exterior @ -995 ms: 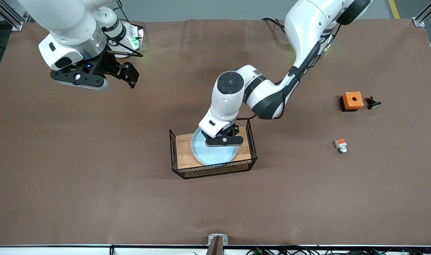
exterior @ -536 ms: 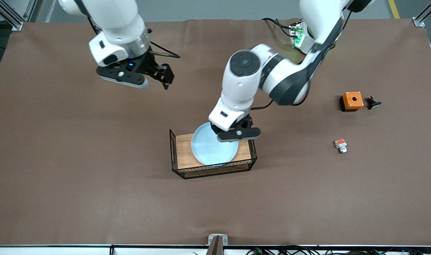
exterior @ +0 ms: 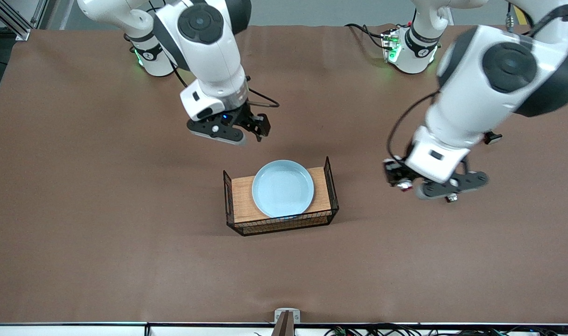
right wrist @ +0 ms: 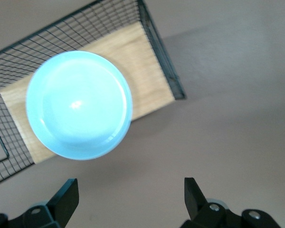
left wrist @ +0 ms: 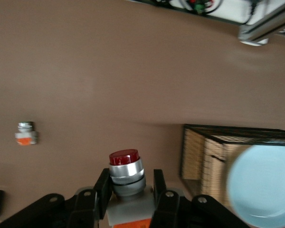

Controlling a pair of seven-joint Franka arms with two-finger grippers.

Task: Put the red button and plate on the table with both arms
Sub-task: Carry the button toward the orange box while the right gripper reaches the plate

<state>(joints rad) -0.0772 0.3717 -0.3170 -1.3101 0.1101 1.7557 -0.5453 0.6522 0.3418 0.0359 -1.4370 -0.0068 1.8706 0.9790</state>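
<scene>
You see the left pincer [exterior: 402, 179] has left the plate [exterior: 283, 188] and now hangs over the counter [exterior: 125, 261] toward the left arm's end, pinching the red button [left wrist: 126, 171]. The right pincer [exterior: 258, 127], now over the counter near the wooden board [exterior: 241, 198], is spread. The plate sits on that board.

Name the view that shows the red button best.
Left wrist view: the red button sits large between the left gripper fingers, cap clear. Front view shows only a speck at that gripper; right wrist view shows none.
</scene>
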